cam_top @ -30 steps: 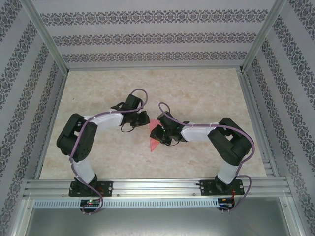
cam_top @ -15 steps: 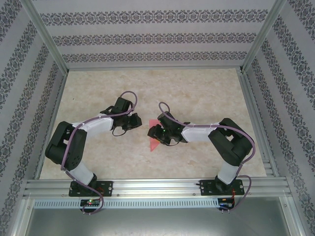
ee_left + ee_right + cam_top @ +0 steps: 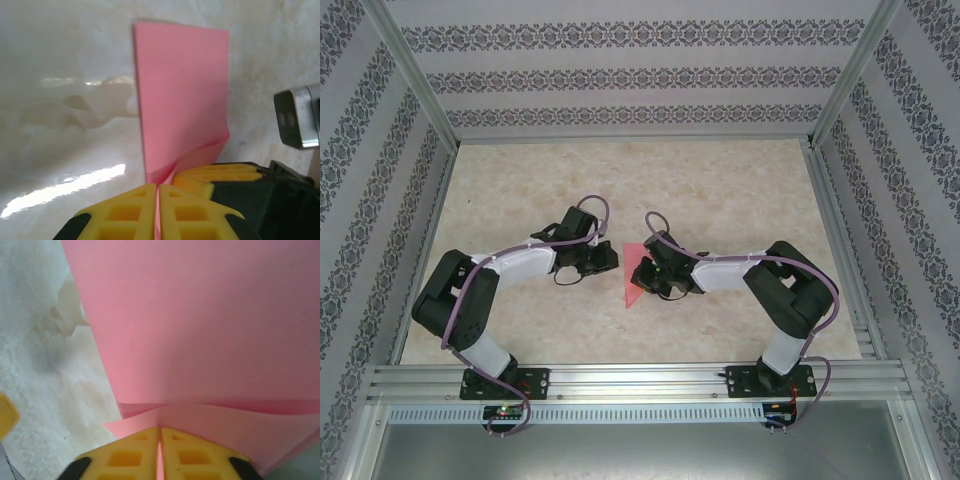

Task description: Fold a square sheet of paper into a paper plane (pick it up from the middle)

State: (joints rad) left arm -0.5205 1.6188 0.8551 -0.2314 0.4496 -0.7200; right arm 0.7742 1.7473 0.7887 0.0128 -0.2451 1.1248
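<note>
Left gripper [image 3: 612, 258] shut on nothing, just left of the sheet of paper [image 3: 634, 287]; in the left wrist view a thin pink line ran between its yellow pads [image 3: 132, 212]; right gripper [image 3: 643, 272] clamped on the same sheet, with pink squeezed between its own pads [image 3: 192, 455]. The sheet sat mid-table, between the two grippers, which faced each other close together. From the top it read as a narrow pink wedge, its tip pointing to the near side. It was creased and layered: one flat panel ran away from the left fingers to a straight far edge, and a fold sat just by the pads. In the left wrist view the right gripper's yellow finger [image 3: 215, 176] sat just right of the left pads, at the sheet's edge. The beige marbled table [image 3: 740, 200] lay under it all; lifted or resting, could not tell.
</note>
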